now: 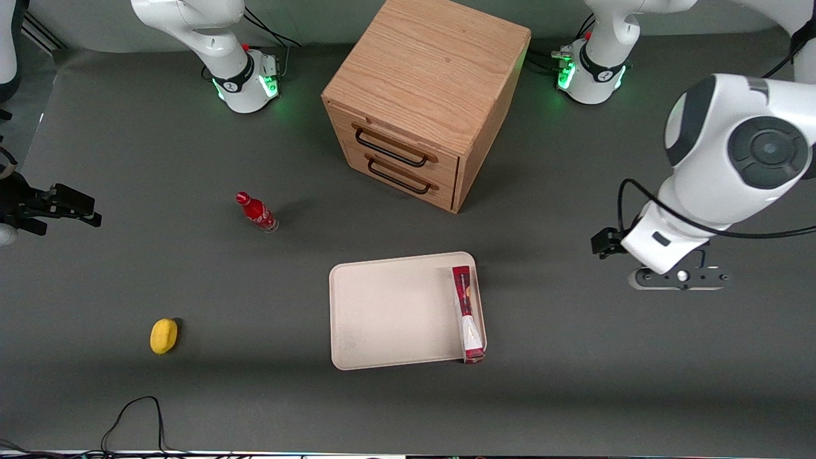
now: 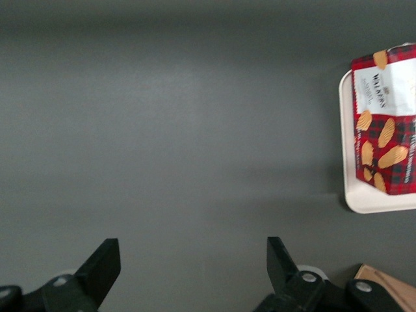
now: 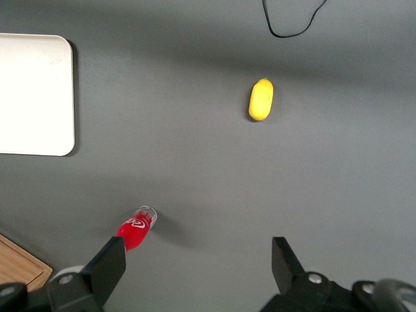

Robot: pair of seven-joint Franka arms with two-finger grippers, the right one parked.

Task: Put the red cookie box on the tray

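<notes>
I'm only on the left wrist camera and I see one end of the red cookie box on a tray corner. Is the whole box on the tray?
Observer: Mostly. The red cookie box lies along the tray edge, and its end nearest the front camera reaches the rim.
Operator: Where's my claw?
Observer: The claw hangs over bare table, apart from the tray, toward the working arm's end.
Operator: Anything else around?
Observer: A small red bottle lies toward the parked arm's end.

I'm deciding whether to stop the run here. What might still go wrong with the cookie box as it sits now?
The red cookie box lies along the tray's edge toward the working arm, its near end on the rim at the corner, so a nudge might tip it off. The gripper hangs open above bare table beside the tray; swinging back low, it might clip the box.
</notes>
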